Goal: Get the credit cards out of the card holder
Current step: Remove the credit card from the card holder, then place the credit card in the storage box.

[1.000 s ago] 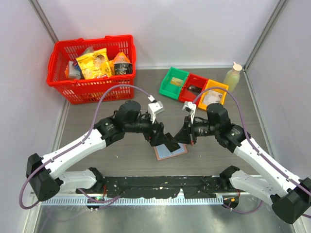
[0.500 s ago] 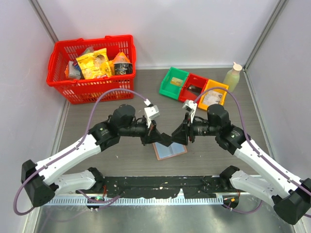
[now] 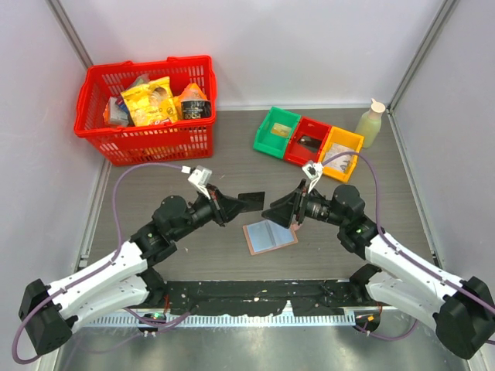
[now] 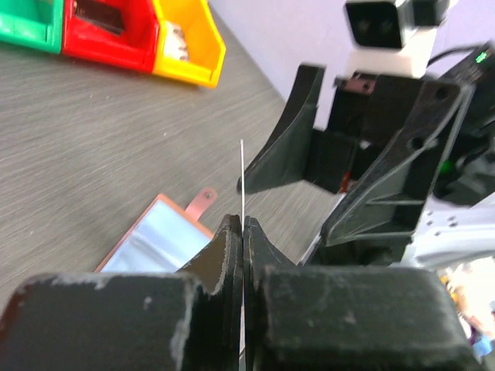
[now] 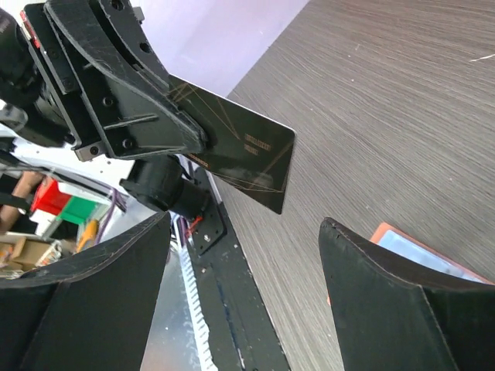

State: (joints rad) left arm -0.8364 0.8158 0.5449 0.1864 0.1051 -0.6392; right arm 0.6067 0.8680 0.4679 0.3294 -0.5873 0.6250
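The left gripper (image 3: 230, 205) is pinched on a dark card (image 3: 251, 202), which is held clear of the table (image 3: 371, 182). The right gripper (image 3: 278, 212) is spread and empty. The holder (image 3: 271, 236) lies open below them. One card is judged out; whether others remain inside cannot be told.

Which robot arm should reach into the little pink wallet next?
Right, probably: the right gripper is open near the pinkish-tan folding wallet; the left gripper is shut on a thin dark card.
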